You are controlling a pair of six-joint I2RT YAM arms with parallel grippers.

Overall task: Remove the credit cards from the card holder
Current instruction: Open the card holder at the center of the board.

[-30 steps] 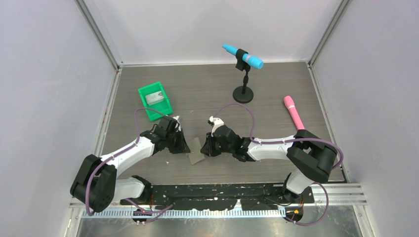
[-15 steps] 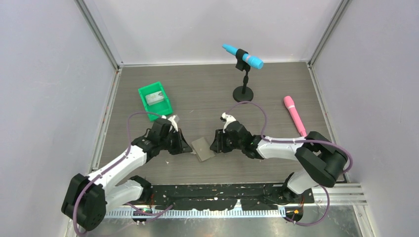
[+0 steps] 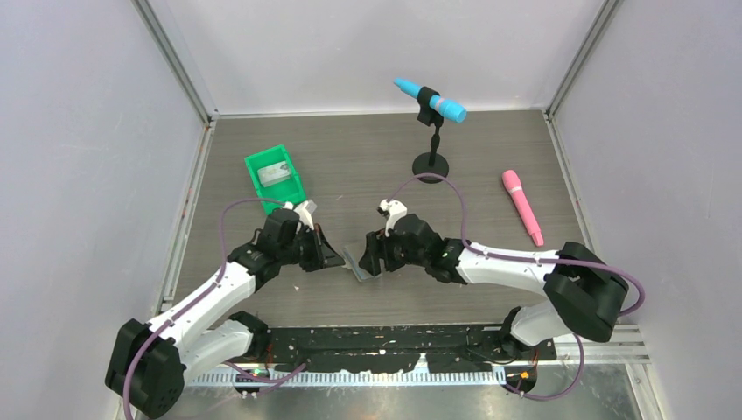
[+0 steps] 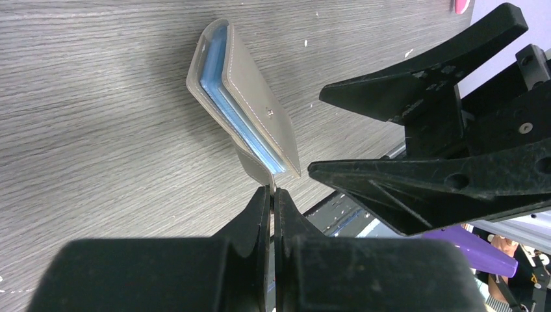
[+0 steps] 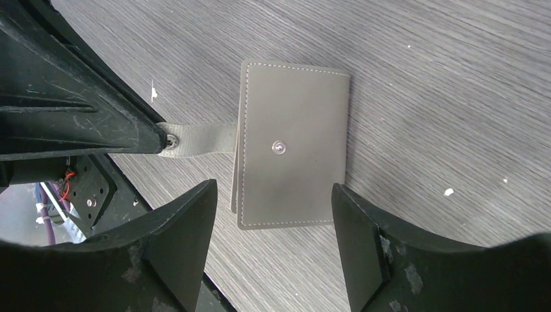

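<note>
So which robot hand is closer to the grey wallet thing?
Left. The left gripper is shut on the tab of the card holder, so it is touching it. The right gripper is open right next to the card holder, not touching it.

From high above the near edge, one camera looks down over the whole table [image 3: 367, 149]. Each wrist camera peers close, from opposite sides, at the card holder [image 5: 299, 117].
</note>
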